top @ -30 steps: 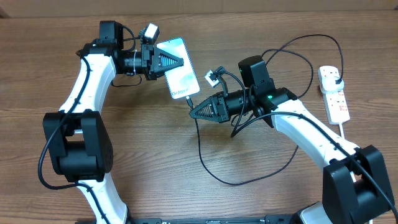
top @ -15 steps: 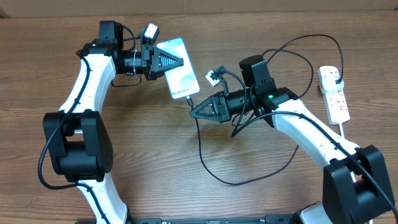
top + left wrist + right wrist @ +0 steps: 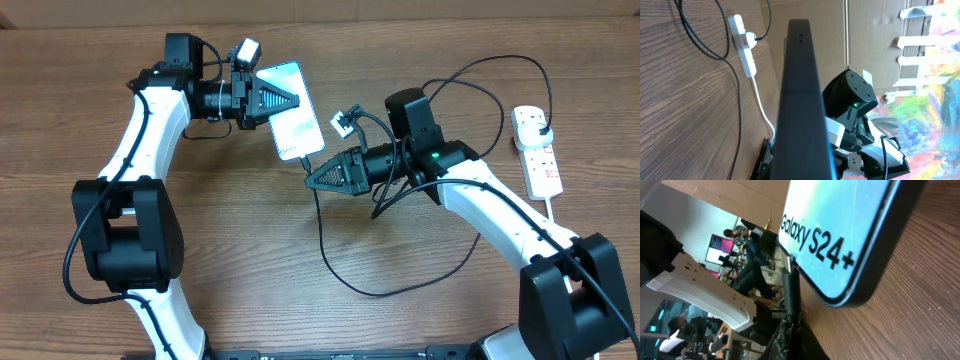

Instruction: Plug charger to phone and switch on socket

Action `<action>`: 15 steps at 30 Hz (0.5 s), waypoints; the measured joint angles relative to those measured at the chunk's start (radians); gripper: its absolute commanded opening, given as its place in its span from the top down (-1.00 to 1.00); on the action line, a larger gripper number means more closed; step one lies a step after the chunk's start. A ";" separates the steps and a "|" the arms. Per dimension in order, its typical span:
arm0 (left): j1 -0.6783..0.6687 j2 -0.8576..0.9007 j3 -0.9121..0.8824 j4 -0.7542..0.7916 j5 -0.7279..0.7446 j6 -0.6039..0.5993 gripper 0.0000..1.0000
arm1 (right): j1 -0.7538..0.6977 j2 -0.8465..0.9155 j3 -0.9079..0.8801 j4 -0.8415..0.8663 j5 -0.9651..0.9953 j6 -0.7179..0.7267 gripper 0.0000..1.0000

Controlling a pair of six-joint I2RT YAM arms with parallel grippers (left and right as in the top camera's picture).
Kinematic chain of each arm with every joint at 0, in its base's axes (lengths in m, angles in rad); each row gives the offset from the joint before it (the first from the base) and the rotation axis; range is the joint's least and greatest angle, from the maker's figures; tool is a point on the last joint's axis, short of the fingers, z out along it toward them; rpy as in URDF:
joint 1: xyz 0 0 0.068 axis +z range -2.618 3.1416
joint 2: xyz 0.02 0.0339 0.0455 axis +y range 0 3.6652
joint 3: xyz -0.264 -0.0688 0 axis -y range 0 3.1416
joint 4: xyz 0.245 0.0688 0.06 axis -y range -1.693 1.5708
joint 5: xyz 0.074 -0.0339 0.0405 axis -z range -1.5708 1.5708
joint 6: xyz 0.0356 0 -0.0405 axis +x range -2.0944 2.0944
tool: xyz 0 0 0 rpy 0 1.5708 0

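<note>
My left gripper [image 3: 283, 100] is shut on the phone [image 3: 295, 125] and holds its upper end, tilted, with the light blue screen facing up. In the left wrist view the phone [image 3: 802, 100] shows edge-on as a dark bar. My right gripper [image 3: 312, 181] is shut on the charger's connector end [image 3: 790, 287], just below the phone's bottom edge. In the right wrist view the tip [image 3: 788, 264] lies against the rim of the phone [image 3: 840, 220]; I cannot tell whether it is inside the port. The black cable [image 3: 345, 285] loops across the table to its plug [image 3: 541, 127] in the white socket [image 3: 540, 160].
The socket [image 3: 743, 45] lies at the far right of the table, its thick white cord [image 3: 562, 215] running toward the front edge. The cable's loops lie behind and in front of my right arm. A cardboard wall [image 3: 400, 8] stands at the back.
My left gripper has shifted the phone slightly to the right, toward the connector. My right gripper and the cable have not moved.
</note>
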 measured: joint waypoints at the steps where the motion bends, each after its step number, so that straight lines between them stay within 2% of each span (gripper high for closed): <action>1: 0.000 0.000 0.000 0.000 0.000 0.000 0.92 | 0.000 0.000 0.000 0.000 0.000 0.007 0.93; 15: 0.003 0.000 0.000 0.046 0.000 -0.001 0.91 | -0.037 0.000 0.000 -0.003 -0.006 0.114 0.93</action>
